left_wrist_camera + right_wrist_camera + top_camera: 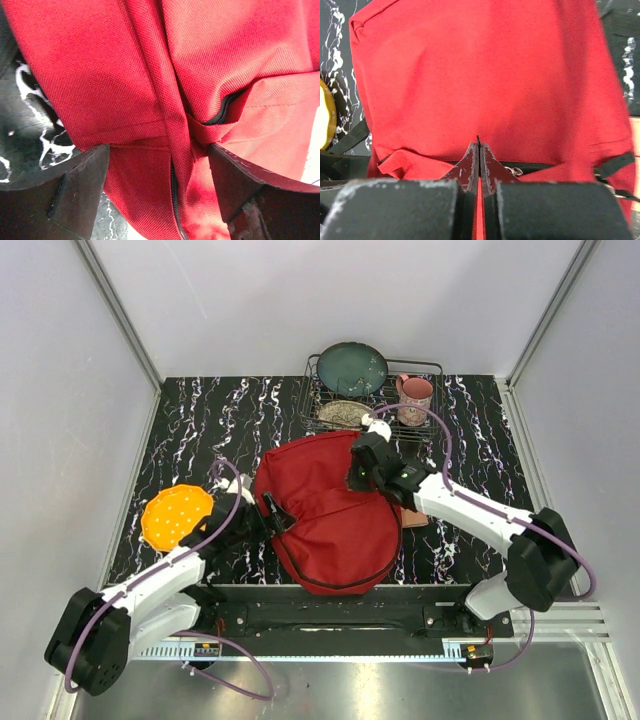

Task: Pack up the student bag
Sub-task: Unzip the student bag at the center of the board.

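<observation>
Black marbled table (200, 430), seen from above. Red bag (330, 505) lies flat at centre-front, btwn the two arms; no opening shows, so packing looks barely begun. Wire rack (312, 390) w/ dishes stands at the back. Orange disc (177, 516) sits left of the bag, apart from it.

Step in hand is prob. opening the bag. To do it well, one side should pin the fabric while the other pulls along the zip track, low and steady, so the bag doesn't slide or bunch.

Left gripper (157, 150) is at the bag's left edge. Its fingers (80, 170) are spread wide, w/ a fabric fold and zip seam btwn them, not clamped. Right gripper (479, 147) is at the bag's far edge, fingers (490, 162) pressed together near a black band. Can't tell if a zip tab is pinched.
</observation>
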Motion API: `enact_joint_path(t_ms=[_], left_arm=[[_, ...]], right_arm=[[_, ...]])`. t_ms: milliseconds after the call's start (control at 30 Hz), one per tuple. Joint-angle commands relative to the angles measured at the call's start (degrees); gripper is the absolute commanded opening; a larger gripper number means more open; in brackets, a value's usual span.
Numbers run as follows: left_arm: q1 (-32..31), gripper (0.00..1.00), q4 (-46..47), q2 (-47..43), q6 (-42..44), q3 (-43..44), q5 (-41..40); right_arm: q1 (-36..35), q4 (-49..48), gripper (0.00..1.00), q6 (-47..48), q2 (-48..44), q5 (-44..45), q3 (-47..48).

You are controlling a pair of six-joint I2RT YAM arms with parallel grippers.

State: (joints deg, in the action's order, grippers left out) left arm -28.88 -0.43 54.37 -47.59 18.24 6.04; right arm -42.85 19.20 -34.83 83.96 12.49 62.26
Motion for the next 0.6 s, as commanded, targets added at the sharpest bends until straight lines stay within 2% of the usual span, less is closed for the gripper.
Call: enact_joint_path(t_ms=[0, 300, 567], left_arm=[[-0.3, 0.83, 14.3, 0.0, -1.5, -1.0, 9.8], [-0.4, 0.83, 13.0, -6.5, -1.2, -1.1, 8.6], [-0.4, 0.83, 12.9, -8.8, -0.1, -2.4, 9.6]], right_arm=[[-4.2, -1.3, 0.0, -1.3, 3.5, 0.0, 5.8], [-9.6, -1.3, 0.0, -3.8, 10.5, 0.0, 14.0], [-13.0, -1.8, 0.0, -6.7, 16.9, -1.6, 20.5]])
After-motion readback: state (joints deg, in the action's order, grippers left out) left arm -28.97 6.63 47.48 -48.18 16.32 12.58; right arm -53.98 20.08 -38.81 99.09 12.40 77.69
